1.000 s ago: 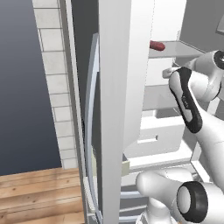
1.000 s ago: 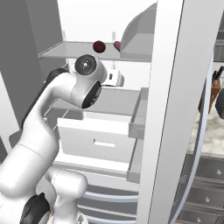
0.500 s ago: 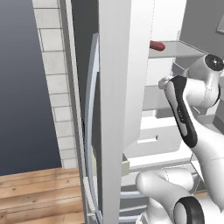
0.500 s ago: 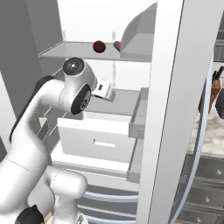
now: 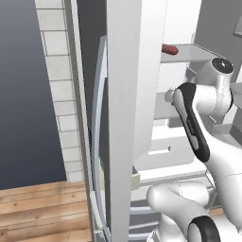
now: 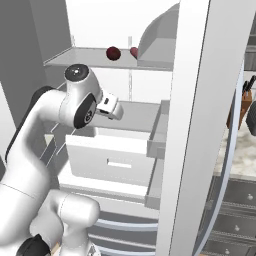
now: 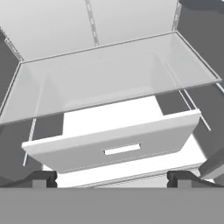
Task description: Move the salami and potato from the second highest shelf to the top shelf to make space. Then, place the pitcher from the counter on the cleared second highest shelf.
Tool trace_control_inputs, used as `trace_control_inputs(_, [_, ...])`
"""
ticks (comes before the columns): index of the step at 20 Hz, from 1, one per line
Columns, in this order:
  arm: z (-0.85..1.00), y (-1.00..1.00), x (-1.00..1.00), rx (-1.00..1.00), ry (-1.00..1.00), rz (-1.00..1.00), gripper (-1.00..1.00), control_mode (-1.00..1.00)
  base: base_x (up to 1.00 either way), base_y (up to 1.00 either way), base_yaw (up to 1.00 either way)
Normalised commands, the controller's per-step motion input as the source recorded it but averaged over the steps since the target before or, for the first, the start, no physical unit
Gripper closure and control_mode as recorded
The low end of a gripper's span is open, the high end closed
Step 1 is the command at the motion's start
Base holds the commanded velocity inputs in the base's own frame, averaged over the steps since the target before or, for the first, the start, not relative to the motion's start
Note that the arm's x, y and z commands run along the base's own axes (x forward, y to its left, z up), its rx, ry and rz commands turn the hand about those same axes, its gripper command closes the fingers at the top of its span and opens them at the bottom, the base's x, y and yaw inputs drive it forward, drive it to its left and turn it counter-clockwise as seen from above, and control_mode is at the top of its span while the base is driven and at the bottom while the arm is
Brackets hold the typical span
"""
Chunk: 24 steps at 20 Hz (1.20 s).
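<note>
Gripper (image 7: 113, 178) at the bottom edge of the hand view, jaws spread wide, gripping nothing. Just beyond, in mid frame, white drawer box (image 7: 118, 146) standing out from the fridge. Above it the second highest shelf (image 7: 109, 83), a thin pale panel, bare over all that shows.

Farther and higher, salami (image 5: 169, 49) lying on the top shelf (image 5: 191, 51), upper right of the left base view. Seen from the right base view as two small dark red lumps (image 6: 113, 52) side by side at top centre; cannot tell which is which. Close at their right, a grey domed thing (image 6: 155, 40), but plenty of spare room up there to their left.

Likely light, firm and smooth-skinned, apt to roll on the flat panel. Best pinched across the middle, jaws square to its length.

Farthest off, counter (image 6: 246, 150) at the right edge of the right base view.
</note>
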Motion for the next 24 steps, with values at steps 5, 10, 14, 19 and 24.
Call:
trace_control_inputs(5, [-0.05, 0.02, 0.02, 0.00, 0.00, 0.01, -1.00, -1.00, 0.00, 0.00, 0.00])
trace_control_inputs(10, [0.00, 0.00, 0.00, 0.00, 0.00, 0.00, -1.00, 1.00, -0.22, 0.00, -0.01])
trace_control_inputs(14, [0.00, 0.00, 0.00, 0.00, 0.00, 0.00, -1.00, 1.00, -0.77, 0.00, -0.09])
trace_control_inputs(19, [0.00, 0.00, 0.00, 0.00, 0.00, 0.00, -1.00, 1.00, -0.85, 0.00, -0.15])
trace_control_inputs(24, [0.00, 0.00, 0.00, 0.00, 0.00, 0.00, -1.00, 1.00, -0.61, 0.00, -0.22])
